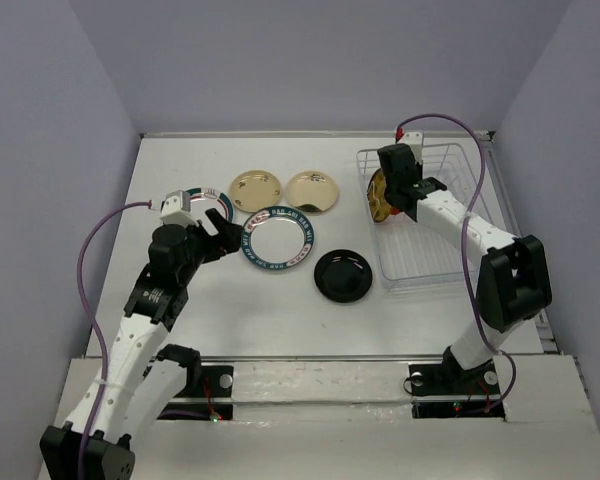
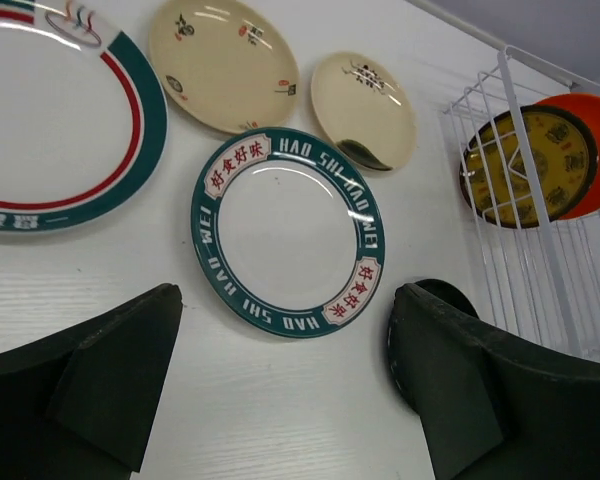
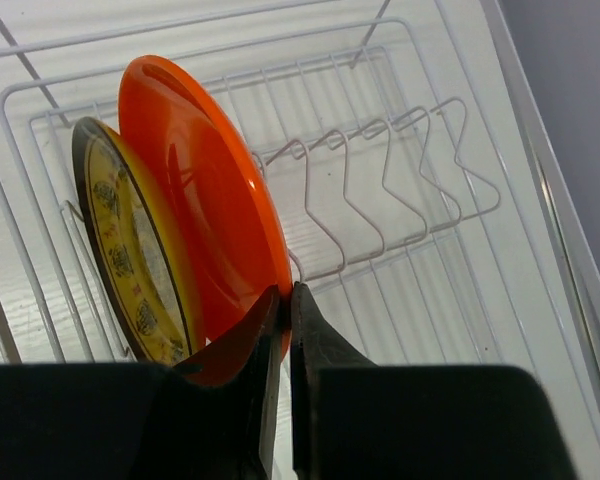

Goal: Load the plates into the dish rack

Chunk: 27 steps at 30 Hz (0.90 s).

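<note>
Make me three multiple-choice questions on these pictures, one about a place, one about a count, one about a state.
1. Where is the black plate relative to the dish rack?
A. Standing inside it
B. Behind it, by the back wall
C. Flat on the table, just to its left

2. How many plates stand in the dish rack?
A. None
B. Two
C. Four

3. What state is the left pincer in?
A. Open, holding nothing
B. Shut on a cream-gold plate
C. Shut on the black plate

Answers:
1 C: the top view shows it lying on the table beside the rack's left wall.
2 B: only the amber plate and the orange plate stand upright in it.
3 A: its jaws stand wide apart above the table and grip nothing.
</note>
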Available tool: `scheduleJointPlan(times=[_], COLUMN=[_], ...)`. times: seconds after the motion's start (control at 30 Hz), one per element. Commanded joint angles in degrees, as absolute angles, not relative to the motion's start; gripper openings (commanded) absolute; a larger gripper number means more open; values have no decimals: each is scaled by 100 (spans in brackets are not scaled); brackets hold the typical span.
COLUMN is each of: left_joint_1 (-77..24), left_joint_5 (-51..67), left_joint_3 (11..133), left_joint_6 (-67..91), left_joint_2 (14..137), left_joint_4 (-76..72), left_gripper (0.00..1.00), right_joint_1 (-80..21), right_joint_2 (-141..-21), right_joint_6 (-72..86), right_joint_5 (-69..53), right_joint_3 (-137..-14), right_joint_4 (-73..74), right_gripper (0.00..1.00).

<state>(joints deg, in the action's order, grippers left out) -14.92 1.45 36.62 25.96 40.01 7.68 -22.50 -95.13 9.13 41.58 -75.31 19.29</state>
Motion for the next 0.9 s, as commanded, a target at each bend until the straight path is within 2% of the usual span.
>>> scheduleJointPlan(times=[0.0, 0.13, 0.17, 0.23, 0.3, 0.37, 0.53, 0.67, 0.87], left_joint_1=[-1485, -1477, -1485, -1494, -1503, -1520, -1555, -1635, -1828], left_joint_5=[528, -278, -351, -509, -597, -799, -879, -958, -984], left_joint_3=[3209, 2717, 2611, 2314, 2110, 2074, 2206, 2302, 2610], left_joint_6=[3453, 3928, 4042, 4323, 4500, 4544, 4614, 4763, 4843], left_joint_2=[4350, 4421, 4412, 4438, 4543, 5008, 5676, 6221, 7101], left_joint_4=[221, 44, -113, -342, -562, -825, -1124, -1528, -2003], left_gripper=[99, 97, 96, 94, 93, 86, 80, 79, 78], right_joint_1=[-2294, -2294, -2294, -2294, -2294, -2294, -2294, -2294, -2294], right_joint_2=[-9571, -9466, -9422, -9273, -9176, -8791, -8271, -7718, -6602], right_joint_6=[1090, 1099, 1116, 1116, 1064, 994, 975, 1098, 1450], right_joint_5=[4307, 4245, 4219, 4114, 4087, 4078, 3999, 3815, 2919], right_joint_3=[-7655, -7620, -7603, -7576, -7567, -7498, -7278, -6997, -6426], right_joint_4=[1960, 1951, 1960, 1960, 1951, 1960, 1986, 2021, 1890], right_gripper=[16, 23, 27, 46, 57, 65, 70, 70, 71])
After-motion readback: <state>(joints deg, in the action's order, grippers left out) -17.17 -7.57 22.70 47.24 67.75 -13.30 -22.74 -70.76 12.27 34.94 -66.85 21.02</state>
